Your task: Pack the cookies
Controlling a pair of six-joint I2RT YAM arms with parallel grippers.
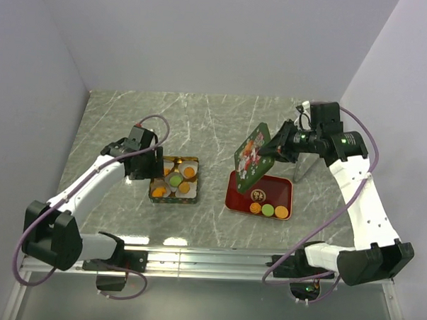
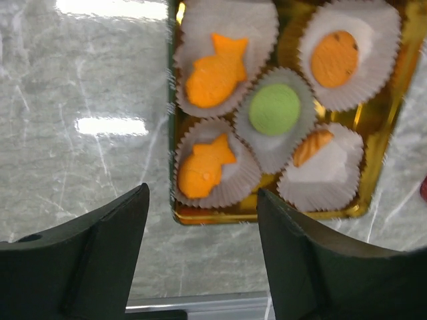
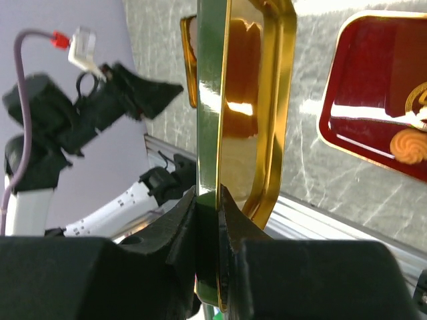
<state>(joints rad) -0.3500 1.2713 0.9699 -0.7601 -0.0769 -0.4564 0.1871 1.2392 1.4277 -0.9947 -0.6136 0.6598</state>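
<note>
A gold tin [image 1: 174,179] holds white paper cups with cookies: two orange fish [image 2: 213,70], a green round one [image 2: 274,109], a round orange one [image 2: 333,59] and another orange one on edge [image 2: 312,145]. My left gripper [image 1: 148,168] hovers open and empty over the tin's left edge, its jaws [image 2: 202,220] wide apart. My right gripper [image 1: 274,150] is shut on the edge of the green tin lid [image 1: 252,154], holding it tilted above the red tray [image 1: 237,196]; the grip shows in the right wrist view [image 3: 208,200]. Several cookies [image 1: 268,209] lie on the tray.
The grey marble table [image 1: 201,124] is walled at the back and both sides. A metal rail [image 1: 209,259] runs along the near edge. The tin and tray sit side by side with a narrow gap. The left arm [image 3: 100,107] shows beyond the lid.
</note>
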